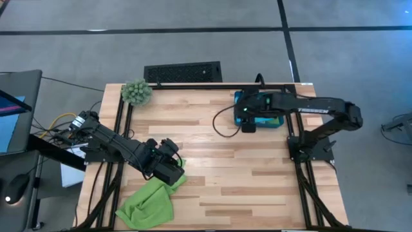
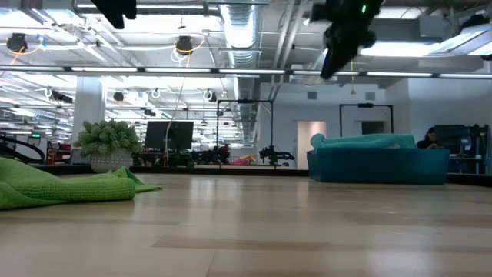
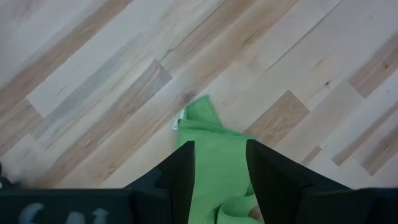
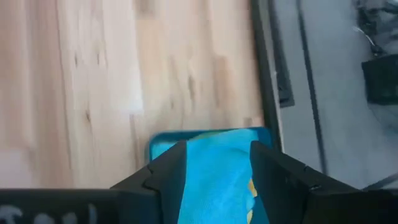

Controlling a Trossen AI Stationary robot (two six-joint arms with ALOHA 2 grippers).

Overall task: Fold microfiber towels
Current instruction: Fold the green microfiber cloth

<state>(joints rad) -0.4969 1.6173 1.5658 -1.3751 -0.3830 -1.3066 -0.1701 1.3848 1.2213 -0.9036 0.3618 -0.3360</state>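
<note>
A loose blue towel [image 1: 269,120] lies in a bin at the table's far right, beneath the right gripper [image 1: 248,122], whose fingers are spread and empty. The left gripper [image 1: 168,169], fingers parted, hovers over a crumpled green towel [image 1: 148,203] near left, apparently not yet folded.

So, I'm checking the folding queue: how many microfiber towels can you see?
3 for sure: a lime green towel crumpled at the table's near-left under the left gripper, and a blue towel and a yellowish one in the far-right bin below the right gripper. Others may be hidden in the bin.
</note>
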